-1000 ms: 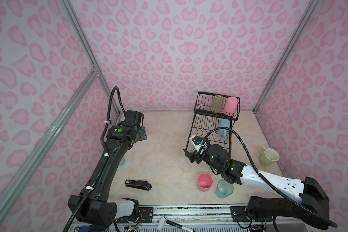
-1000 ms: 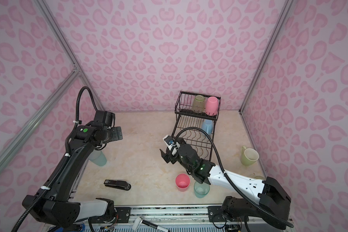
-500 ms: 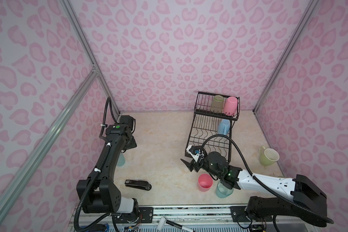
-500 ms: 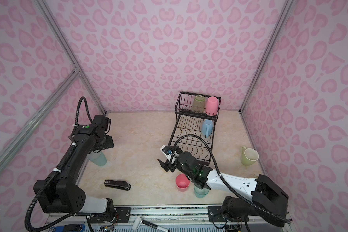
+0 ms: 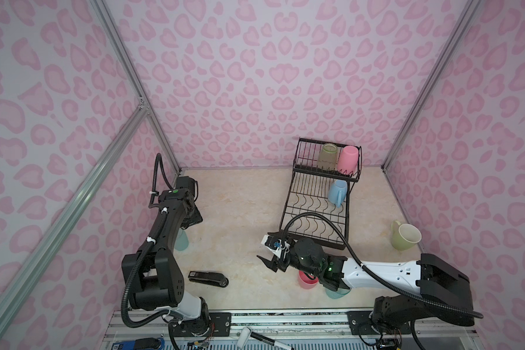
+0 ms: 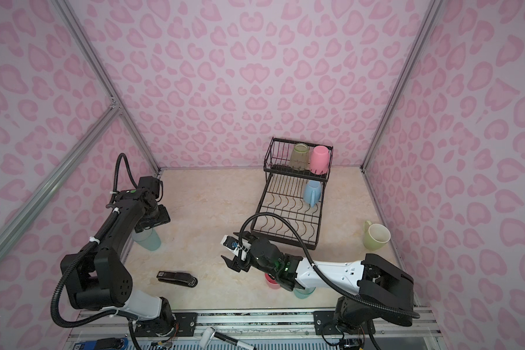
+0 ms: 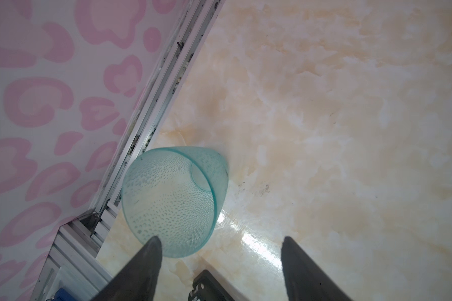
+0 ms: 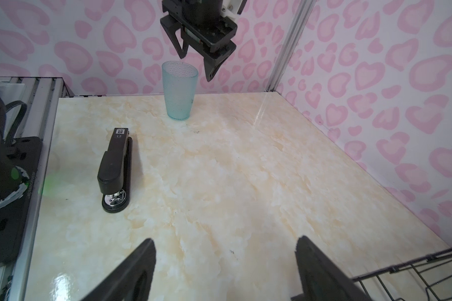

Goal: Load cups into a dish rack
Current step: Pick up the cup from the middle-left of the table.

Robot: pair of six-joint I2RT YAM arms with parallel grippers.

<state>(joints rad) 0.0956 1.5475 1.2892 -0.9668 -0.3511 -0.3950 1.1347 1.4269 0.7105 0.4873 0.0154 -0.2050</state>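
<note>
The black wire dish rack (image 5: 306, 153) stands at the back right. Its upper basket holds a yellowish tumbler (image 5: 328, 156) and a pink tumbler (image 5: 348, 159). A light blue mug (image 5: 337, 192) sits on the lower grid. A teal tumbler (image 7: 172, 200) stands upright by the left wall. My left gripper (image 7: 219, 239) hovers open just above its rim (image 8: 180, 68), not touching. My right gripper (image 5: 265, 247) hangs open and empty in front of the rack. Under the right arm are a pink cup (image 5: 306, 280) and a greenish cup (image 5: 335, 292), partly hidden. A yellow-green mug (image 5: 405, 238) stands at the right.
A black stapler (image 5: 208, 277) lies on the marble table near the front, between the two arms. The pink patterned walls close in on three sides, and the left one runs close beside the teal tumbler. The rack's front corner (image 8: 412, 271) is beside my right fingers.
My left arm came down and to the left over the teal tumbler, its jaws narrowing a little. My right arm drew away from the rack toward the front.
</note>
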